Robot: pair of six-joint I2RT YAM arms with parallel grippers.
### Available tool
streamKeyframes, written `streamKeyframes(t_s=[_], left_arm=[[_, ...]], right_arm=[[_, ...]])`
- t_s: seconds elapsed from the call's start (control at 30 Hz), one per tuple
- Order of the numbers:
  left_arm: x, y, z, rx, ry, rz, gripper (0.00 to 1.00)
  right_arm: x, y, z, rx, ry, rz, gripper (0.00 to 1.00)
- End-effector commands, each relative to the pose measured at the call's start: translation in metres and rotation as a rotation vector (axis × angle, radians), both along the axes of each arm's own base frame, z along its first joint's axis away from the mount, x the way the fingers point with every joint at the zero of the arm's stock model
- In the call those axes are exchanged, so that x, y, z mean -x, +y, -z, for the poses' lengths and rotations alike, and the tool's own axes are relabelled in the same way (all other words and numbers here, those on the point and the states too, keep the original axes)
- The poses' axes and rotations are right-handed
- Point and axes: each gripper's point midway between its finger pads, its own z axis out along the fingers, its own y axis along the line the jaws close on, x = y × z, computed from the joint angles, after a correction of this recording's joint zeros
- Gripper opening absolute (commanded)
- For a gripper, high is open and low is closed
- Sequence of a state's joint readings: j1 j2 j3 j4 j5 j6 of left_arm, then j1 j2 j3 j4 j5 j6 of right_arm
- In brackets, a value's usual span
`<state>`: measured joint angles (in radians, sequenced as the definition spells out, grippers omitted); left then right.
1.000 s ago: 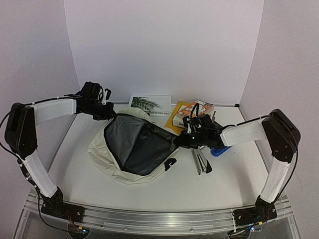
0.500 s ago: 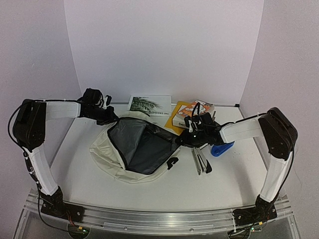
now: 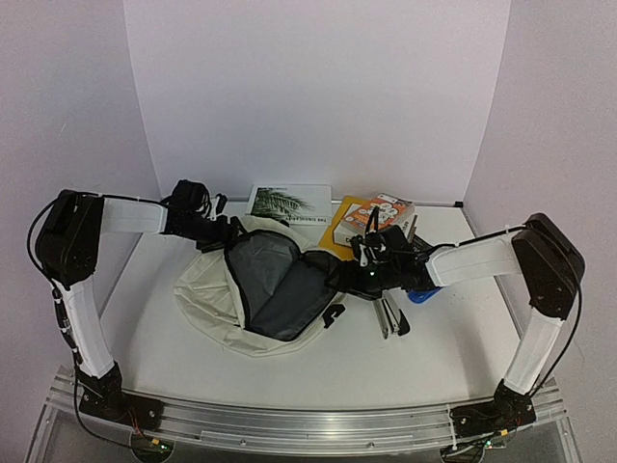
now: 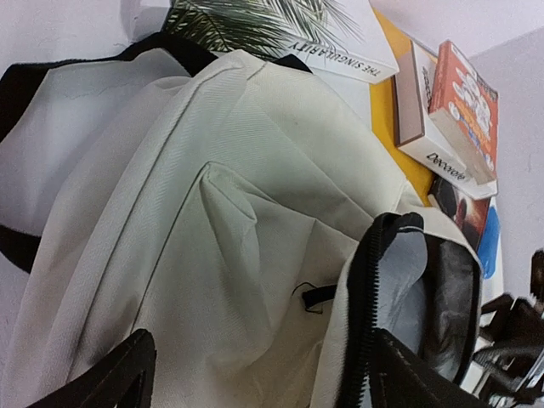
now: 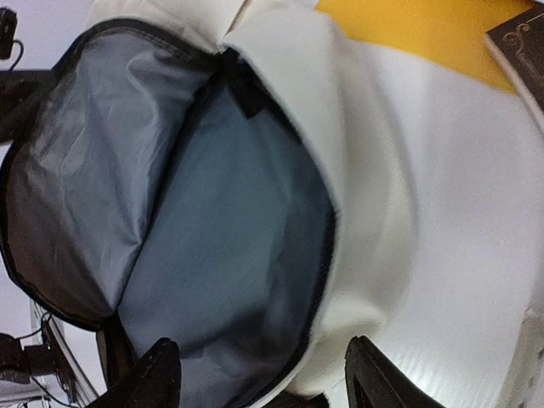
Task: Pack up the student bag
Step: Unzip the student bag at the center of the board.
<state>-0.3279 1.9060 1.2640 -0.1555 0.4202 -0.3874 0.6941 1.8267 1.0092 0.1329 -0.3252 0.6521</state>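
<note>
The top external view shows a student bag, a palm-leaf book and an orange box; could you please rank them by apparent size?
1. student bag: by far the largest.
2. palm-leaf book: clearly smaller, and the bag hides its near edge.
3. orange box: the smallest, lying at about the same depth as the book.

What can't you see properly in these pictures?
- Top view: blue object, mostly hidden behind the right arm.
- Right wrist view: cream fabric backpack with dark grey lining, its depths cut off by the bottom edge.
- Left wrist view: white palm-leaf book, cut by the top edge.
</note>
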Motion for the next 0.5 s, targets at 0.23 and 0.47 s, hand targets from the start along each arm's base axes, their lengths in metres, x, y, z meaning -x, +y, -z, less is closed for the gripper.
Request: streamKeyframes(t_s=[0.23,0.47], left_arm=[[0.056,-0.015,-0.051,0.01,-0.077,0.083,1.0],[0.089,-0.001,-0.029,-0.082,0.031,-0.018,1.0]], right_arm=[[0.03,0.025,-0.006,-0.036,0.035,0.018,0.66],[0.035,0.034,-0.001,-0.042,0.046,0.003,0.59]])
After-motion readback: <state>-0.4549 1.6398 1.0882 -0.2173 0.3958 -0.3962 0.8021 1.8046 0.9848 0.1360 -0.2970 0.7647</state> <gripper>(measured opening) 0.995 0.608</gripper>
